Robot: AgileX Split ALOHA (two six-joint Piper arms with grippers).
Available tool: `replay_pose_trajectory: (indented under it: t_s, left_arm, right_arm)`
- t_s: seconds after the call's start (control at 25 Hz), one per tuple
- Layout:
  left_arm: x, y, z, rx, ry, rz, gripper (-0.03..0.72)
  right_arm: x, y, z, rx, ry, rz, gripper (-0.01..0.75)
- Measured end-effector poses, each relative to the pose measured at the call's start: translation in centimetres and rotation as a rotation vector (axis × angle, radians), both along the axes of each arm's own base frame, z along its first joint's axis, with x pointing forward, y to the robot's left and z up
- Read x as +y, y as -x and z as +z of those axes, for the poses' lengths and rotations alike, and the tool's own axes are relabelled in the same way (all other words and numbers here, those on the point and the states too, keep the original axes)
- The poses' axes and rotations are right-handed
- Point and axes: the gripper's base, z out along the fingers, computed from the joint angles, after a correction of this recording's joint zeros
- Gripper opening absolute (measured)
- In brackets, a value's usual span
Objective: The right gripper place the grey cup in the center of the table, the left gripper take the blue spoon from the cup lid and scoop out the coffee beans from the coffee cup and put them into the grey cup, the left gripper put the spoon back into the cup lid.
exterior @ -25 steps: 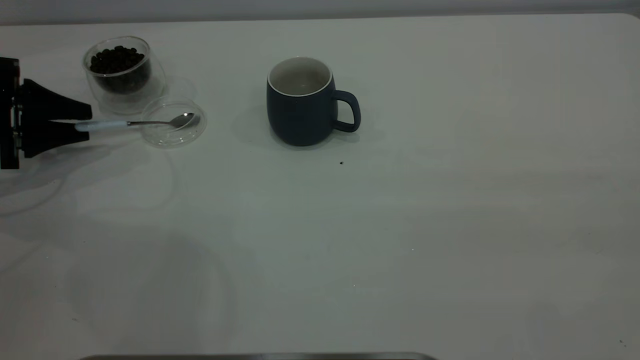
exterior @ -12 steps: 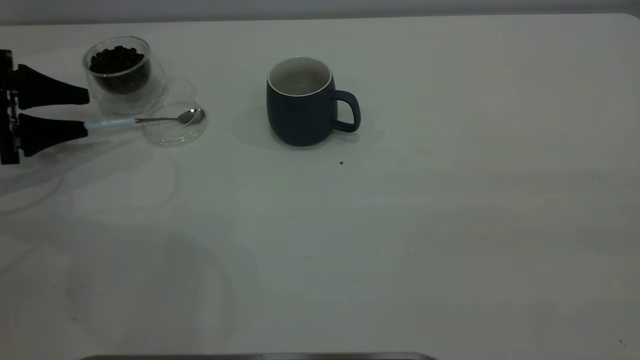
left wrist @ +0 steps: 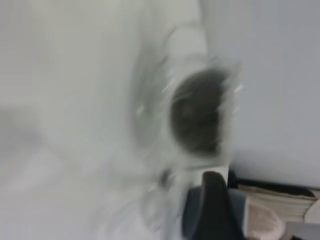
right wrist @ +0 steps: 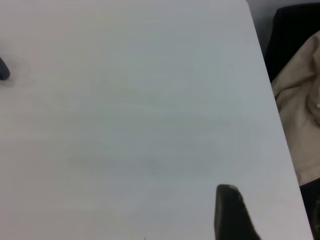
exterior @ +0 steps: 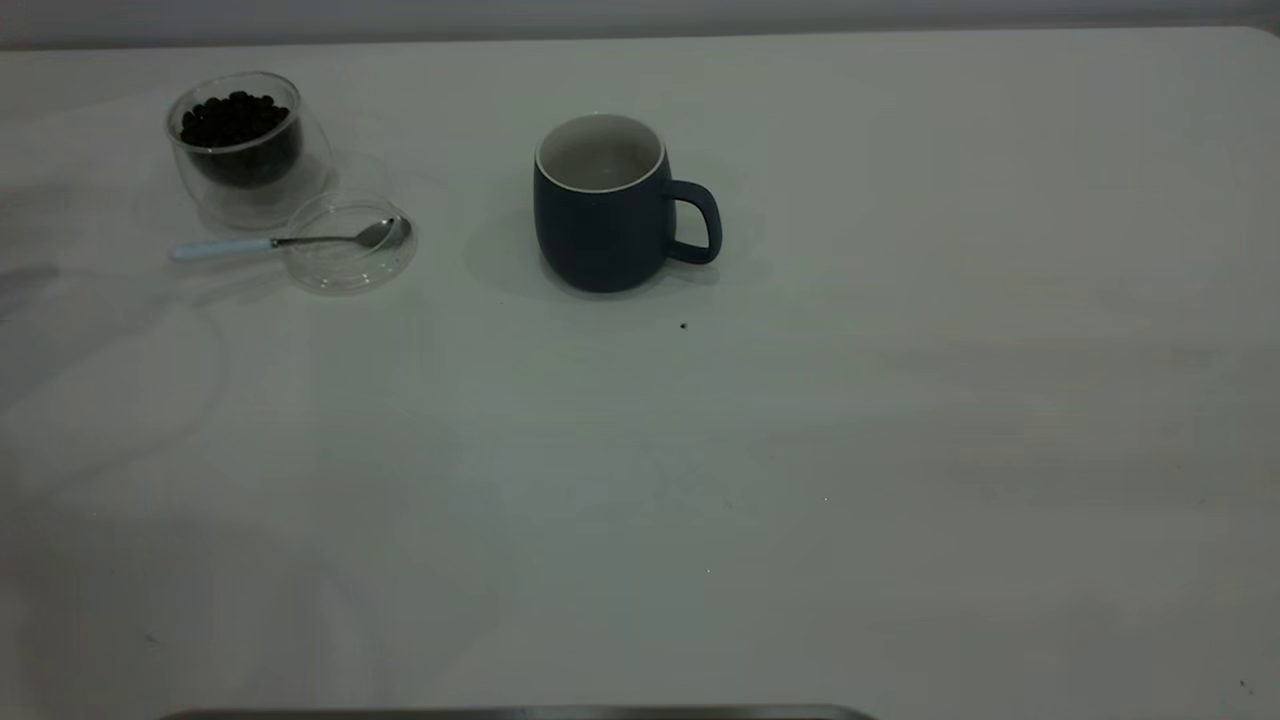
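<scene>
Left gripper [left wrist: 212, 205] was near the coffee cup [exterior: 243, 142] and its coffee beans [exterior: 236, 118]; couldn't tell how open it was. Just past that, the blue spoon [exterior: 222, 246] lay with its bowl in the cup lid [exterior: 350, 272], held by nobody. Farther off, the grey cup [exterior: 602, 203] stood mid-table [exterior: 800, 450] with no beans visible inside. Couldn't tell whether the spoon pickup was next or already over, or which way the left gripper was moving. The right gripper [right wrist: 227, 210] idled, state unclear. No labels anywhere.

From my exterior feed I see a thin dark metallic strip [exterior: 500, 713] running along the bottom edge and a dull grey band of wall [exterior: 640, 15] across the top. My right wrist feed shows a crumpled beige cloth [right wrist: 300, 120] beside a black shape [right wrist: 295, 30] I can't identify. On the left wrist feed, blurred, sits a flat stack of pale papers [left wrist: 280, 192].
</scene>
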Motion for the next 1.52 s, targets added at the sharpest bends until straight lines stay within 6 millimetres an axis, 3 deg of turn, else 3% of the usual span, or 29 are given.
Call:
replay_pose_trajectory:
  t_s: [0.16, 0.28, 0.36, 0.48, 0.68, 0.92, 1.24, 1.4, 1.52]
  left_arm:
    - [-0.9, -1.5, 7.1, -0.131, -0.092, -0.043, 0.582]
    - [-3.5, -1.9, 12.8, -0.197, -0.241, -0.167, 0.582]
    - [-5.7, -1.7, 16.4, -0.177, -0.461, -0.262, 0.582]
    - [-8.7, -0.4, 20.7, -0.085, -0.798, -0.396, 0.582]
    - [-12.4, 3.2, 26.9, 0.032, -1.054, -0.440, 0.582]
    - [-15.1, 9.5, 32.5, 0.234, -1.225, -0.392, 0.582]
    - [-19.2, 17.0, 38.6, 0.011, -1.326, -0.340, 0.582]
    - [-20.6, 20.6, 40.0, -0.096, -1.347, -0.353, 0.582]
    - [-20.6, 22.8, 39.4, -0.096, -1.320, -0.322, 0.582]
  right_arm:
    - [0.0, 0.0, 0.0, 0.000, 0.000, 0.000, 0.358]
    - [0.0, 0.0, 0.0, 0.000, 0.000, 0.000, 0.358]
    - [0.0, 0.0, 0.0, 0.000, 0.000, 0.000, 0.358]
    - [0.0, 0.0, 0.0, 0.000, 0.000, 0.000, 0.358]
    - [0.0, 0.0, 0.0, 0.000, 0.000, 0.000, 0.358]
    - [0.0, 0.0, 0.0, 0.000, 0.000, 0.000, 0.358]
    - [0.0, 0.0, 0.0, 0.000, 0.000, 0.000, 0.358]
    - [0.0, 0.0, 0.0, 0.000, 0.000, 0.000, 0.358]
    - [0.0, 0.0, 0.0, 0.000, 0.000, 0.000, 0.358]
